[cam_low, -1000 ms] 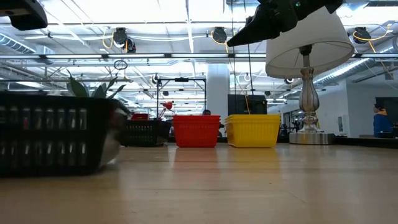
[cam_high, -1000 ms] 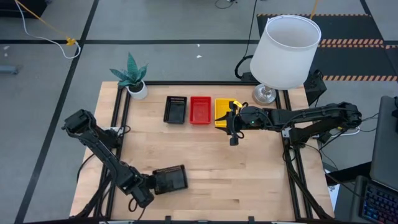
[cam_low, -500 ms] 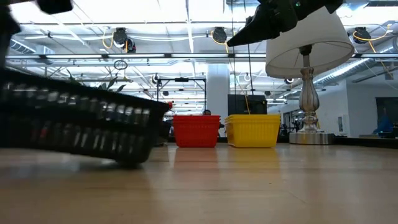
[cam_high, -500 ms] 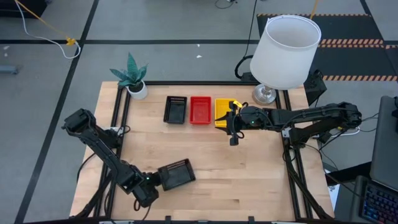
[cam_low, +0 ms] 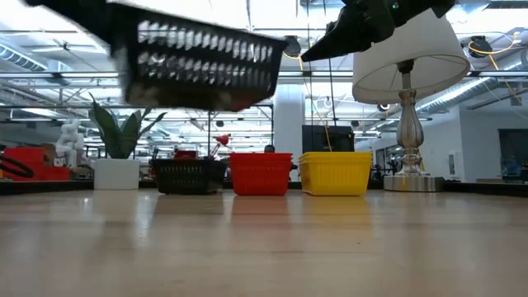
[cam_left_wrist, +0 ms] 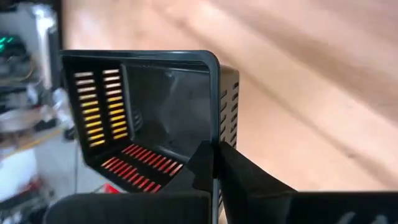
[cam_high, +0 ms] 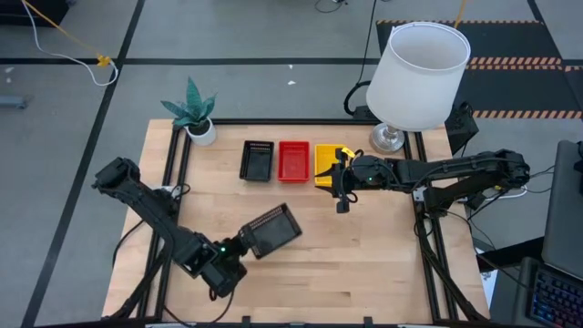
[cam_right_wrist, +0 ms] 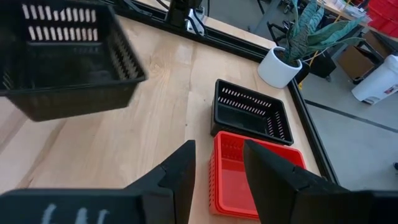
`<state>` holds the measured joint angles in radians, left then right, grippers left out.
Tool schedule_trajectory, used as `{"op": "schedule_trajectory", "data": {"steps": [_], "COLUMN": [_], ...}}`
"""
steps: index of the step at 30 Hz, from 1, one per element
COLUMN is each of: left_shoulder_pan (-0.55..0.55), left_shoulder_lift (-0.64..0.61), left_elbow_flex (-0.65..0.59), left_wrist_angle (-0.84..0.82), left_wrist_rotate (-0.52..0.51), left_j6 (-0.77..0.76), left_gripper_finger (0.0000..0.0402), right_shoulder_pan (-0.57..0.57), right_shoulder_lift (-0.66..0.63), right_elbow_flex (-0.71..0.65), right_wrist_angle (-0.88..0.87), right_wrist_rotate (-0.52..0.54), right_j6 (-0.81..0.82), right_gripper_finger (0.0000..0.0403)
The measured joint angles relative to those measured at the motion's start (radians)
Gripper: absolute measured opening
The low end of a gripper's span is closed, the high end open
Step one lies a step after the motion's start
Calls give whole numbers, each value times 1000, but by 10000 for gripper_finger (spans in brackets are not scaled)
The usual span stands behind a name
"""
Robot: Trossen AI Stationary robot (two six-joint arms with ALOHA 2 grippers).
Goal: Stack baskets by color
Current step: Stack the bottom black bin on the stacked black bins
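Note:
My left gripper [cam_high: 239, 244] is shut on a black basket [cam_high: 273, 230], which hangs high above the near middle of the table [cam_low: 198, 62]. On the wood at the far side stand a black basket [cam_high: 258, 160], a red basket [cam_high: 293, 160] and a yellow basket [cam_high: 325, 164] in a row. My right gripper [cam_high: 342, 196] hangs open in the air beside the yellow basket, holding nothing; its wrist view looks down on the black basket [cam_right_wrist: 249, 112] and the red basket [cam_right_wrist: 249, 180]. My left gripper holds the black basket by the rim of one side wall [cam_left_wrist: 214, 134], one finger [cam_left_wrist: 199, 165] inside the basket and one [cam_left_wrist: 245, 177] outside. The fingers come slanting down from the table's near left. The basket is lifted clear of the table, tilted, its open side up.
A white lamp [cam_high: 417, 77] stands at the far right corner and a potted plant [cam_high: 193, 114] at the far left corner. Bare wood [cam_high: 364, 255] lies between the row of baskets and the near edge.
My left gripper has risen and swung toward the table's far right, turning as it went. The black basket, which stood on the table near the front edge, is now lifted clear, turned about and tilted. My right arm has kept still.

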<state>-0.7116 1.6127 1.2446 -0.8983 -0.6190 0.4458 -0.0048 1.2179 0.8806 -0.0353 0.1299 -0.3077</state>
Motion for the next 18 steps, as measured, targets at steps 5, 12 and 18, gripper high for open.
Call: {"op": "schedule_trajectory", "data": {"steps": [5,12,18], "left_shoulder_pan": [62,158,250], "left_shoulder_lift": [0,0,-7], "left_elbow_flex": [94,200,234], "left_wrist_angle": [-101,-243,-289], "left_wrist_rotate": [-83,-176,-209], "left_j6": [-21,-110,-169], "left_gripper_finger": [8,6,12], "right_shoulder_pan": [0,0,0], "right_shoulder_lift": [0,0,0], "right_elbow_flex": [0,0,0], "right_wrist_angle": [0,-31,-51], "right_wrist_rotate": [21,57,57], "right_j6": [-11,-24,-26], "right_gripper_finger": [130,130,111]}}
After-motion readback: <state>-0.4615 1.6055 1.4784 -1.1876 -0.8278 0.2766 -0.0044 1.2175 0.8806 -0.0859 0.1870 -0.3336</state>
